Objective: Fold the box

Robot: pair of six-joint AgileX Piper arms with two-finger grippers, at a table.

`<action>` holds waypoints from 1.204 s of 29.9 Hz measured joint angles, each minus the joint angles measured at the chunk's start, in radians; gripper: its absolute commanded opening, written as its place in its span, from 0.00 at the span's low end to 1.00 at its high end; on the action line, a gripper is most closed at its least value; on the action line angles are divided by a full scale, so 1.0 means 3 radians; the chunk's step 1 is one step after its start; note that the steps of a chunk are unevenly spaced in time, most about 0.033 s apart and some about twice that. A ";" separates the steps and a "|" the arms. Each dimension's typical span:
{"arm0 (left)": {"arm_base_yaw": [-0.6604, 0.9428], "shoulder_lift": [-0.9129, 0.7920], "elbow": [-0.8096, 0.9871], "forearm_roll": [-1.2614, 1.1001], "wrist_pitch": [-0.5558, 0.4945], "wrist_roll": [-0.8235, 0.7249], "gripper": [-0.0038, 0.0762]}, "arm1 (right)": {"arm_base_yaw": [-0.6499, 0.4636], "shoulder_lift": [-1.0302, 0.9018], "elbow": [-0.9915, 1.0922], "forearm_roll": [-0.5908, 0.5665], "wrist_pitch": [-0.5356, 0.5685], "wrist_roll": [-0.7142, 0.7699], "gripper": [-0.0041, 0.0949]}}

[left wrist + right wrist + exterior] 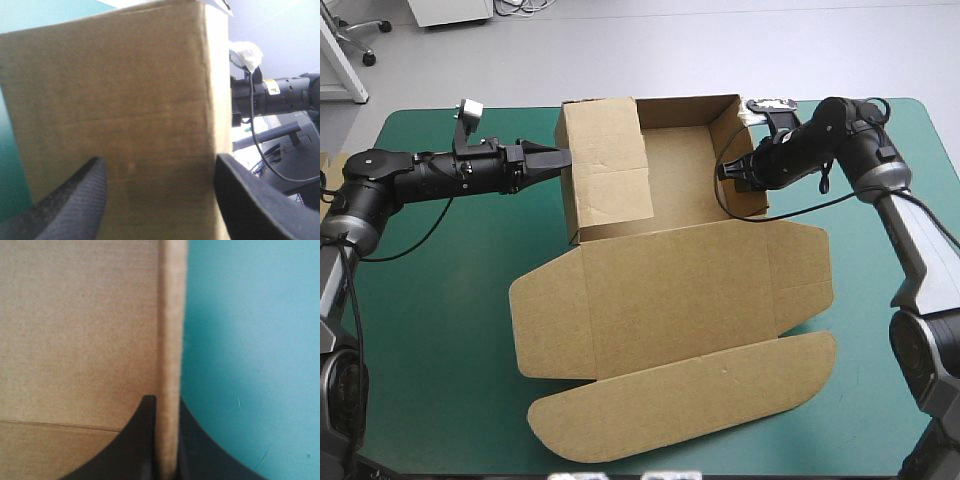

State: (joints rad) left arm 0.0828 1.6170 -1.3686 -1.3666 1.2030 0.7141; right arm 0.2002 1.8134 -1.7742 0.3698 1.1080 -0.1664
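While the box point(670, 290) lies open, the right tool point(165, 402) pinches its wall.

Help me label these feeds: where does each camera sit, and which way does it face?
High: above and behind the robot, facing forward and down at table and box; both arms, left gripper and right gripper show.
Left wrist: above that wrist, facing a box wall; own fingers open.
Right wrist: above that wrist, along a wall edge; own fingers shut on it.
Shared: high and left wrist show the right arm.

The box point(672, 262) lies between the left gripper point(563, 158) and the right gripper point(732, 172), its lid point(670, 330) flat on the nearer side.
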 measured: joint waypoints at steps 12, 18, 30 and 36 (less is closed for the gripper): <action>-0.0060 -0.0022 -0.0058 0.0212 -0.0044 -0.0041 0.62 | 0.0159 0.0028 0.0003 -0.0202 -0.0086 0.0167 0.02; -0.0114 -0.0099 -0.0099 0.0637 -0.0061 -0.0168 0.62 | 0.0258 0.0028 0.0003 -0.0331 -0.0126 0.0287 0.02; -0.0139 -0.0144 -0.0441 0.1399 -0.0070 -0.0613 0.62 | 0.0489 0.0028 0.0003 -0.0498 -0.0276 0.0591 0.02; -0.0264 -0.0144 -0.0521 0.1768 -0.0346 -0.0828 0.61 | 0.0615 0.0028 0.0003 -0.0652 -0.0368 0.0797 0.02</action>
State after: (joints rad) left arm 0.0037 1.5737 -1.5251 -0.8361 1.0993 0.4657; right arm 0.3847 1.8217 -1.7733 0.1741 0.9977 0.0727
